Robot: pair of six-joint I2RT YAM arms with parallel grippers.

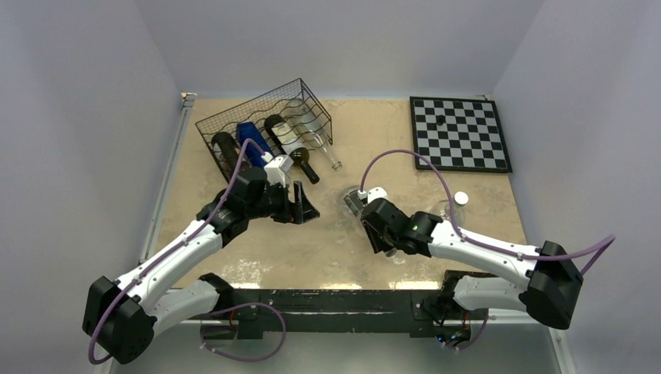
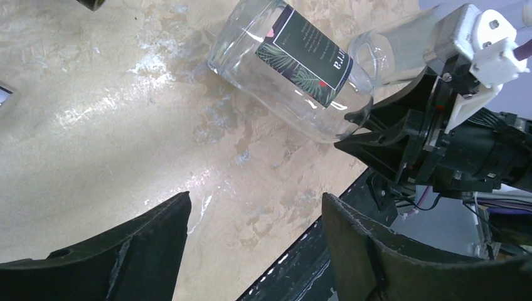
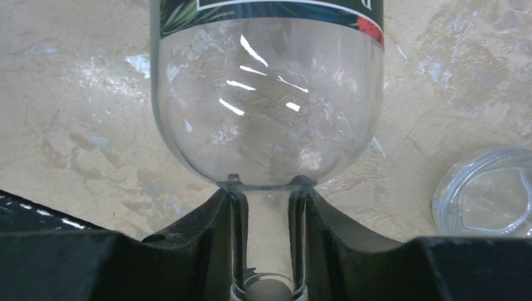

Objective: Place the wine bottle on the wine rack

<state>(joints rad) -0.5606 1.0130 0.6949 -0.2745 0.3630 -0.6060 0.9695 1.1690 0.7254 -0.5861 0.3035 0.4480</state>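
The right fingers are clamping the slim neck of the wine bottle mid-surface, near-right of the wine rack; its heavy body could pivot and slip. The left fingers are hanging apart, empty.

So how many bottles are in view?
5. In the rack: black bottle, blue bottle, labelled dark bottle, clear bottle. In the right gripper: a fifth bottle. More may be hidden.

From above and behind we look down on the whole counter. Our left wrist view faces across it; our right sits tight against the wine bottle, which both wrist views share.
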